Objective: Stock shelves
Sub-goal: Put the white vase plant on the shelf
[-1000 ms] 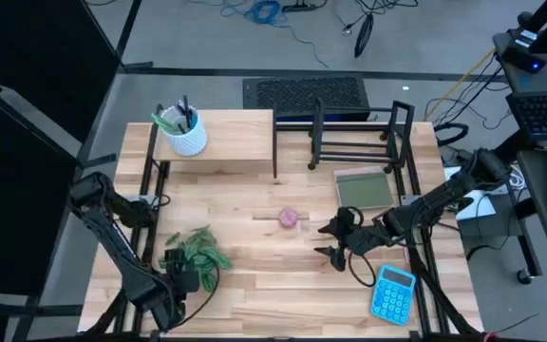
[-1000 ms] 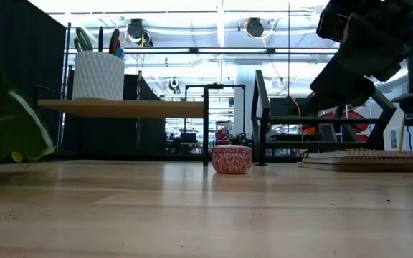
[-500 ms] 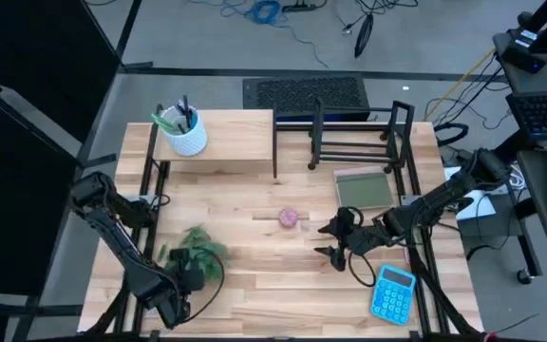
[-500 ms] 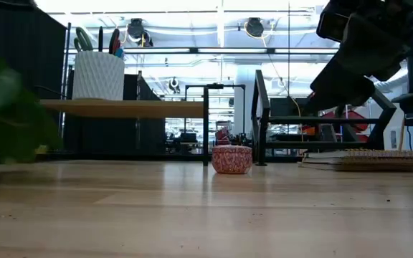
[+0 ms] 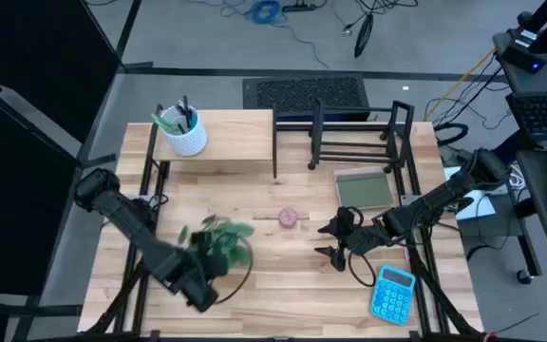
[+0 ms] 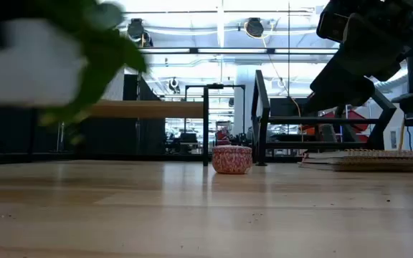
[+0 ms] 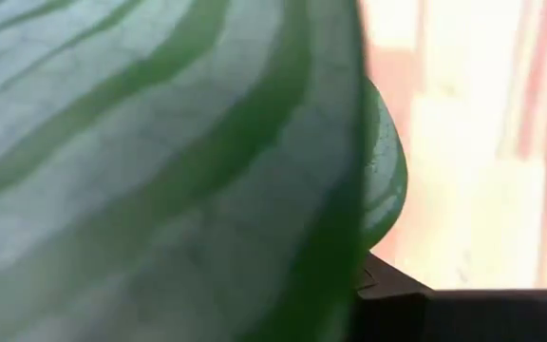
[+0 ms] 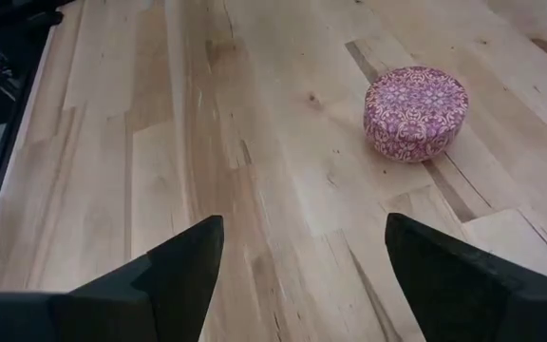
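A green leafy plant (image 5: 220, 241) hangs over the table's near left part, with my left gripper (image 5: 203, 264) under its leaves; its fingers are hidden. In the low view the plant (image 6: 95, 43) is a blur high above the tabletop. A striped leaf (image 7: 160, 171) fills the left wrist view. My right gripper (image 5: 333, 240) hovers open right of a pink patterned tin (image 5: 289, 218), which sits on the table. The pale-wood shelf (image 5: 231, 147) and the black wire rack (image 5: 354, 138) stand at the far edge. My left gripper carries the plant, but the leaves (image 5: 215, 249) cover the fingers, so the part held cannot be told. It comes at the plant from the table's near side, slanting. The plant is lifted clear of the table.
A white cup of pens (image 5: 183, 133) stands on the wooden shelf's left end. A spiral notebook (image 5: 363, 188) lies in front of the rack, and a blue calculator (image 5: 393, 293) lies near the right front corner. Bare wood lies between the tin and the plant.
My left gripper has risen and gone toward the table's right and far edges, taking the plant with it. The plant has come off the table and now hangs high in the low view.
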You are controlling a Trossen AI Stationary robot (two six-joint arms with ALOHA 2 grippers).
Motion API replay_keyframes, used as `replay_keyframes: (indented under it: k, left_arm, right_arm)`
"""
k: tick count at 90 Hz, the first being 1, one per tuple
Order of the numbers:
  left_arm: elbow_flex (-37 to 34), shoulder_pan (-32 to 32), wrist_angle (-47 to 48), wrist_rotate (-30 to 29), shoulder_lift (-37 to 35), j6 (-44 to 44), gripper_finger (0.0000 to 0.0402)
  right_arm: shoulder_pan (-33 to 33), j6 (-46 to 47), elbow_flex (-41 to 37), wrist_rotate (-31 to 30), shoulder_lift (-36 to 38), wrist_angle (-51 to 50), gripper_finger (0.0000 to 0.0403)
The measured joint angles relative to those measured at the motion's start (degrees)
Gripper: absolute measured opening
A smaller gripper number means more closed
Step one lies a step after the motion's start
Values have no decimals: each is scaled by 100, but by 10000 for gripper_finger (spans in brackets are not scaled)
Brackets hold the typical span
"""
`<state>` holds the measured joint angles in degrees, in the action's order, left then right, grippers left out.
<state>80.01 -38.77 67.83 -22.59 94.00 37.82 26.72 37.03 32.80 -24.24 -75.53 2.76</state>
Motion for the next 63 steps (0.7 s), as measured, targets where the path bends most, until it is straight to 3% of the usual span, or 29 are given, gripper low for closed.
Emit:
replay_keyframes:
  k: [13, 48, 63]
  left_arm:
    - [758, 950, 195, -345, 0, -1315, 0]
    - [2218, 4047, 144, -330, 0, -4654, 0]
    - [2217, 5247, -85, 450, -8, -5540, 0]
  right_arm:
    - [1, -50, 0, -103, 0, 1, 276]
    - [0, -339, 0, -434, -9, 1, 276]
    - [2, -229, 0, -434, -12, 1, 276]
